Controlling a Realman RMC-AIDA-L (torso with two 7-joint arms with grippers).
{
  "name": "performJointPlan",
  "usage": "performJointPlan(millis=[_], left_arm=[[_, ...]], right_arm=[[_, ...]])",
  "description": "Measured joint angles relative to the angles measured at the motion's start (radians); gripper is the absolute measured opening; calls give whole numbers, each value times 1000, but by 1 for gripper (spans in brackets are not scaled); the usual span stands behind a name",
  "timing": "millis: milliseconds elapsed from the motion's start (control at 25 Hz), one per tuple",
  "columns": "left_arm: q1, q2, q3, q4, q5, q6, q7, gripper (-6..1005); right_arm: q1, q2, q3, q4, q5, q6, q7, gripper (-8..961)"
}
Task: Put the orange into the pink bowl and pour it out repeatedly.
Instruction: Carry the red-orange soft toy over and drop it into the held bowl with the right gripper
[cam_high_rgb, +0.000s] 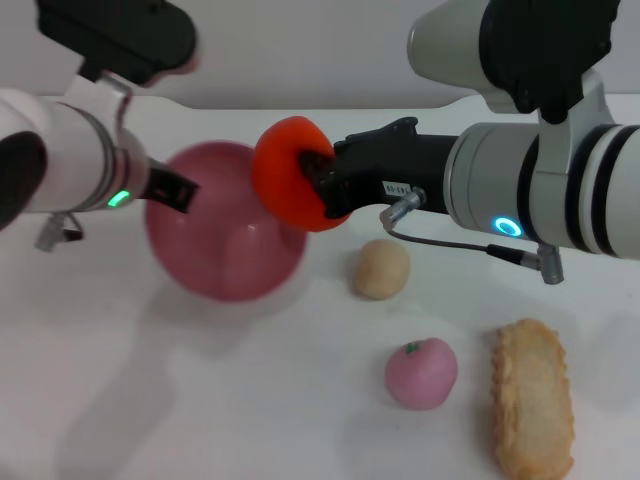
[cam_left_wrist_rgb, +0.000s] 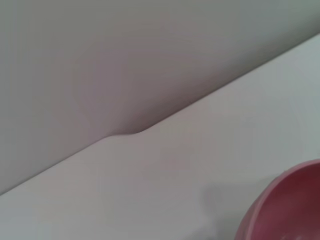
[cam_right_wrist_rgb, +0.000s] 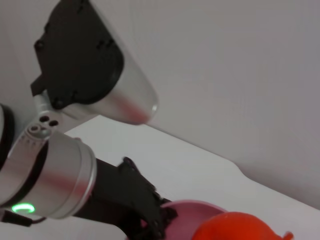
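Note:
My right gripper is shut on the orange, a bright orange-red lumpy fruit. It holds the fruit in the air just over the right rim of the pink bowl. My left gripper grips the bowl's left rim. In the right wrist view the orange shows beside the bowl's rim, with the left gripper's black fingers clamped on that rim. A part of the pink bowl also shows in the left wrist view. The bowl's inside looks empty.
On the white table, a beige ball lies right of the bowl. A pink peach-like fruit sits nearer the front, and a long breaded pastry lies at the front right. A grey wall stands behind the table.

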Motion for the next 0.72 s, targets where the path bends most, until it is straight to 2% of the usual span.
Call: performJointPlan(millis=[40, 120, 560, 720], left_arm=[[-10, -2, 20, 4, -56, 12, 16, 44], [-27, -2, 39, 4, -80, 20, 16, 44], [-69, -1, 68, -1, -133, 45, 16, 44], [-70, -1, 65, -7, -134, 46, 16, 44]], right_arm=[[2, 0, 0, 4, 2, -1, 0, 51], [3, -1, 0, 13, 3, -4, 1, 60], [19, -3, -15, 89, 54, -15, 2, 109], [13, -3, -11, 91, 45, -18, -6, 193]])
